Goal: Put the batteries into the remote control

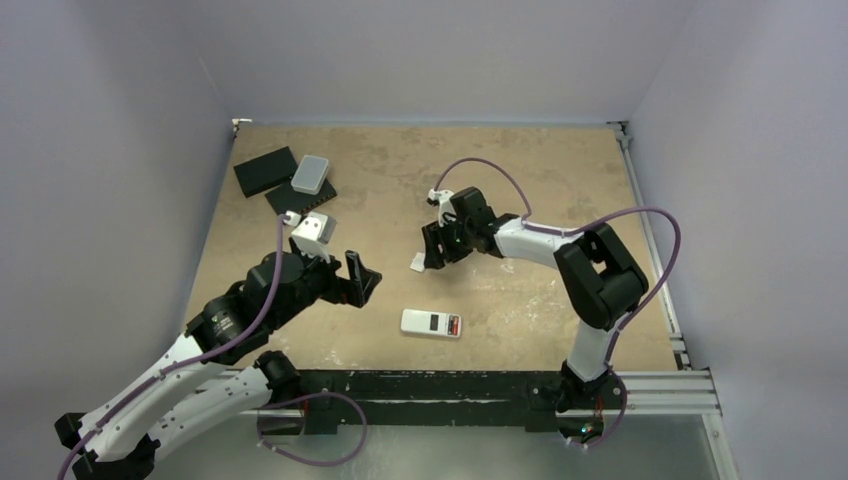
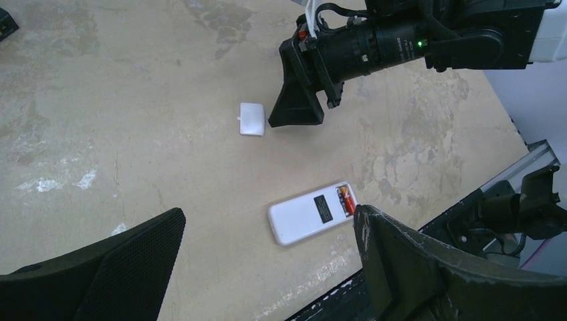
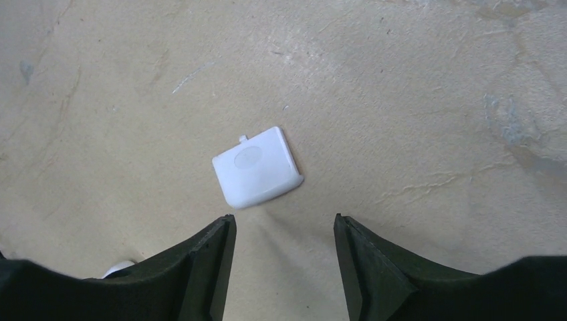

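The white remote control point(image 1: 431, 323) lies back-up on the table near the front edge; it also shows in the left wrist view point(image 2: 311, 215). Its compartment at the right end is uncovered, and the reddish-orange and dark batteries point(image 2: 346, 199) sit inside it. A small white cover piece point(image 1: 418, 262) lies apart on the table, seen in the left wrist view point(image 2: 252, 119) and the right wrist view point(image 3: 257, 167). My left gripper point(image 1: 362, 278) point(image 2: 267, 217) is open and empty, above and left of the remote. My right gripper point(image 1: 432, 256) point(image 3: 284, 221) is open and empty, just short of the cover piece.
Two flat black slabs point(image 1: 265, 170) and a light grey rounded box point(image 1: 311, 173) lie at the back left. The black frame rail point(image 1: 450, 385) runs along the table's near edge, close to the remote.
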Motion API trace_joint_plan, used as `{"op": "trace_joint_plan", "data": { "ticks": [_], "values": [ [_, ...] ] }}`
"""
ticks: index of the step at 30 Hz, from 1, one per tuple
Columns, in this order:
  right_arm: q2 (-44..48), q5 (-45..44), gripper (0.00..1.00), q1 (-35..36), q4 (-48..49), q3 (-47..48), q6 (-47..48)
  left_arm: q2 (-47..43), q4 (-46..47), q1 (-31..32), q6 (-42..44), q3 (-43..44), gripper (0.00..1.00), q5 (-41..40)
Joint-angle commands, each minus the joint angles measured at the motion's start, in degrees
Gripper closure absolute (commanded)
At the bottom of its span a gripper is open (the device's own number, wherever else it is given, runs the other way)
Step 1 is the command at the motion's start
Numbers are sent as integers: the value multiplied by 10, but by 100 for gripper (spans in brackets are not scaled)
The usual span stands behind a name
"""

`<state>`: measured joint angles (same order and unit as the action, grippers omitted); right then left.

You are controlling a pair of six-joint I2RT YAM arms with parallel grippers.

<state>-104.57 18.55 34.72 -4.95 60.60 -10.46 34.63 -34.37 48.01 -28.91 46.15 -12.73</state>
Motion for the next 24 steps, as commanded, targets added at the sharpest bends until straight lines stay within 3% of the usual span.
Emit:
{"op": "trace_joint_plan", "data": {
  "ticks": [1, 6, 9, 24],
  "values": [
    [27, -49, 34, 14, -45, 13, 49, -4, 23, -4, 7, -4, 1, 14],
    [39, -52, 19, 25, -48, 22, 122, 9, 22, -3, 10, -3, 1, 24],
    [40, -47, 3, 32, -57, 38, 163, 5, 21, -3, 10, -3, 1, 23],
    [-9, -75, 1, 68, -117, 117, 281, -4, 24, -3, 12, -4, 1, 26]
  ]
}}
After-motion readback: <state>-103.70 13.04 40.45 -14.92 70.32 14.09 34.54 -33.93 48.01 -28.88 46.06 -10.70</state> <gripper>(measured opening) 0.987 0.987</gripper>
